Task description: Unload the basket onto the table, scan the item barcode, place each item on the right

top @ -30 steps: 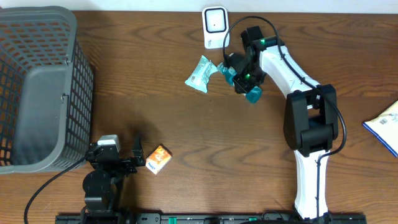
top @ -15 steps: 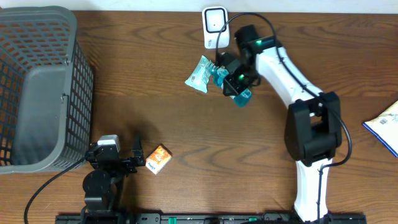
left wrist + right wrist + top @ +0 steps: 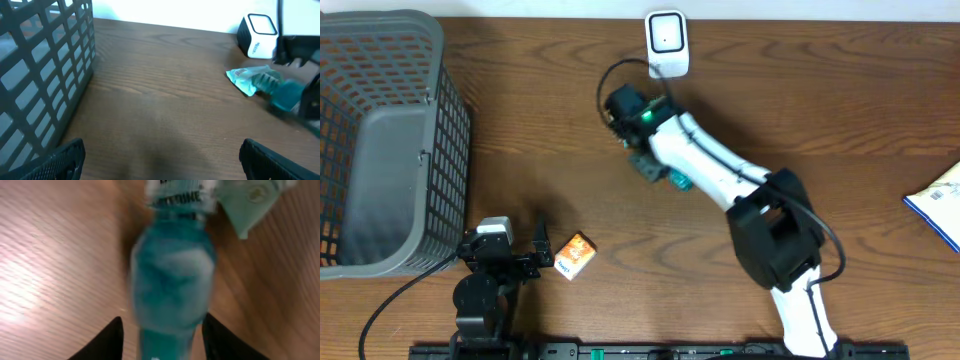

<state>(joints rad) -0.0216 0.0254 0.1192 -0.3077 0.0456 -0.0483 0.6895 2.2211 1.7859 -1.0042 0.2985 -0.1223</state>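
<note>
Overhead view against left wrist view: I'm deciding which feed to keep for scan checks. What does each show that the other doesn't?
Only overhead: the small orange box near the left arm and the blue-and-white printed sheet at the far right. Only left wrist: the pale teal plastic packet lying on the table; from above the right arm seems to hide it. Both: the grey plastic mesh basket, the white barcode scanner and the brown wooden table.

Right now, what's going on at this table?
The right arm's fingers straddle a teal packet close to the white scanner. The view is blurred, but they grip it. The left arm's fingers stand wide open with nothing between them, near a small orange packet and the grey basket.
</note>
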